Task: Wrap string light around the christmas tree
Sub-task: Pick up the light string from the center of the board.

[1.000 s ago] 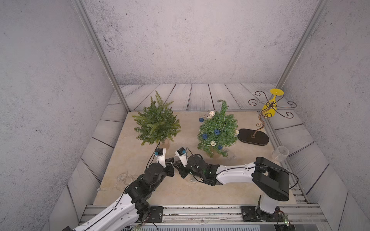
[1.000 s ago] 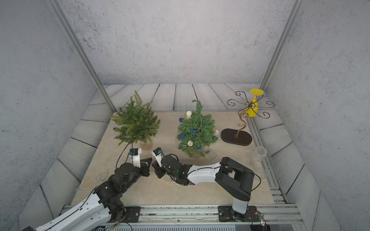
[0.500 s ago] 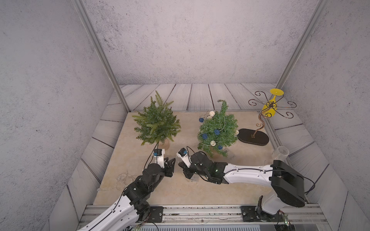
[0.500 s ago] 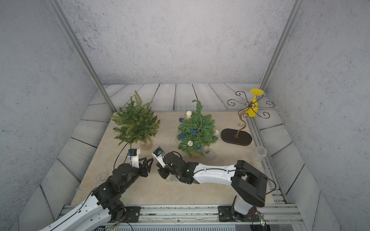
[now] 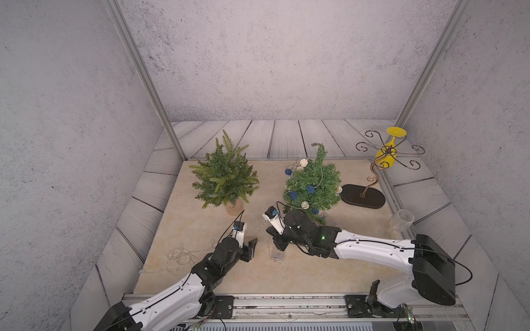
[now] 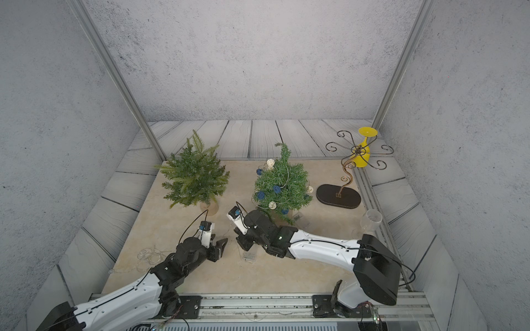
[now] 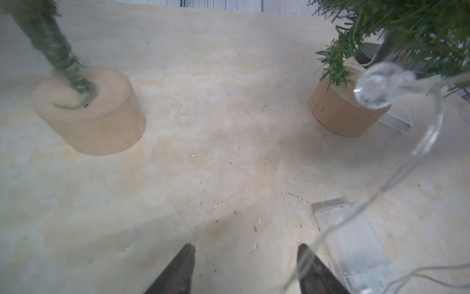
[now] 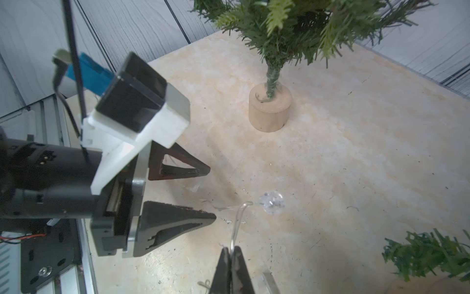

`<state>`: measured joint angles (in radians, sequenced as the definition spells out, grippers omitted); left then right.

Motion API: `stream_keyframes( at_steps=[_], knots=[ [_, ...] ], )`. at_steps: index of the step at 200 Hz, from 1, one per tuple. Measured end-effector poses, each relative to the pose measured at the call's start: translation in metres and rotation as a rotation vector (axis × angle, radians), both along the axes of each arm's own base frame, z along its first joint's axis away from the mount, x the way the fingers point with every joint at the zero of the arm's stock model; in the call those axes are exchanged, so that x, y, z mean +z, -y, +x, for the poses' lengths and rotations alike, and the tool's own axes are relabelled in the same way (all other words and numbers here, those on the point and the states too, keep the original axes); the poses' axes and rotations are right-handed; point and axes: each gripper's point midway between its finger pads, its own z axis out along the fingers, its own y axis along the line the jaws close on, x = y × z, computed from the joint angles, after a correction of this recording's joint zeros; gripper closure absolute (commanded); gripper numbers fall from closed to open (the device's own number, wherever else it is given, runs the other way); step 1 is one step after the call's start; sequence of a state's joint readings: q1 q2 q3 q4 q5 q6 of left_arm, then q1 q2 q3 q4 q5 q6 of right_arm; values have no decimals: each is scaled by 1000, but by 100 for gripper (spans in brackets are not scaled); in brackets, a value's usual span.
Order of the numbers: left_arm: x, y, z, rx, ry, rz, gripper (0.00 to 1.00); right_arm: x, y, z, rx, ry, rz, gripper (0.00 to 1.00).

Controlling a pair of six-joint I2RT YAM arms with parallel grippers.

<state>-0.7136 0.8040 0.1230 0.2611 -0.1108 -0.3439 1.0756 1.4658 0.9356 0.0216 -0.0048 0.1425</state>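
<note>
Between right jaws, faint string light

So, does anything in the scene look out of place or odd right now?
Yes: most of the string light lies in a loose tangle on the table, not on a tree. The decorated tree also has its tip bent over.

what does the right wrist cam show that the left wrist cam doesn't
Only the right wrist view: the right pincer shut on the string light wire, and the left pincer seen whole from outside, jaws open. Seen well only in the left wrist view: the decorated tree's wooden base and the clear battery box on the table. Both: the plain tree's wooden base, a clear bulb on the string, the table, and the open left pincer.
</note>
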Motion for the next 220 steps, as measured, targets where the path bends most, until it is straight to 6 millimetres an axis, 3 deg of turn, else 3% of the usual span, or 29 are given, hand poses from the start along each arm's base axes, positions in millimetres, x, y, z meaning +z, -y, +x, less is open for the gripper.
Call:
stream_keyframes(
  at_steps=[12, 25, 43, 49, 70, 84, 113, 132, 145, 164, 186, 202, 209, 214, 220],
  knots=[
    [-1, 1, 4, 6, 3, 16, 35, -1, 0, -2, 9, -4, -5, 100],
    [-2, -2, 10, 30, 11, 44, 47, -2, 0, -4, 20, -9, -7, 100],
    [-6, -5, 16, 60, 14, 71, 91, 0, 0, -5, 28, -6, -4, 100],
    [-8, -5, 17, 61, 11, 82, 100, 2, 1, -5, 28, -4, -1, 100],
    [-4, -3, 18, 57, 7, 82, 100, 10, 4, -2, 6, 16, 9, 100],
    [17, -1, 20, 65, 30, 46, 100, 12, 8, 4, -29, 37, 4, 100],
    [101, -14, 24, 142, 180, -75, 100, 24, 9, 14, -75, 64, 12, 100],
    [157, -31, 22, 205, 266, -122, 100, 45, 3, 22, -95, 96, 50, 100],
    [183, -37, 23, 231, 292, -113, 100, 63, -2, 28, -113, 126, 86, 100],
    [203, -42, 30, 269, 300, -59, 100, 86, -8, 37, -141, 168, 130, 100],
    [216, -43, 35, 277, 306, -5, 100, 95, -13, 44, -153, 193, 141, 100],
    [222, -42, 34, 256, 309, 23, 100, 92, -15, 46, -153, 195, 126, 88],
    [226, -42, 32, 243, 310, 34, 100, 89, -15, 46, -150, 194, 115, 71],
    [229, -41, 32, 235, 314, 40, 100, 86, -15, 45, -144, 192, 103, 53],
    [234, -41, 31, 226, 320, 46, 100, 84, -14, 45, -138, 195, 87, 45]
  ],
)
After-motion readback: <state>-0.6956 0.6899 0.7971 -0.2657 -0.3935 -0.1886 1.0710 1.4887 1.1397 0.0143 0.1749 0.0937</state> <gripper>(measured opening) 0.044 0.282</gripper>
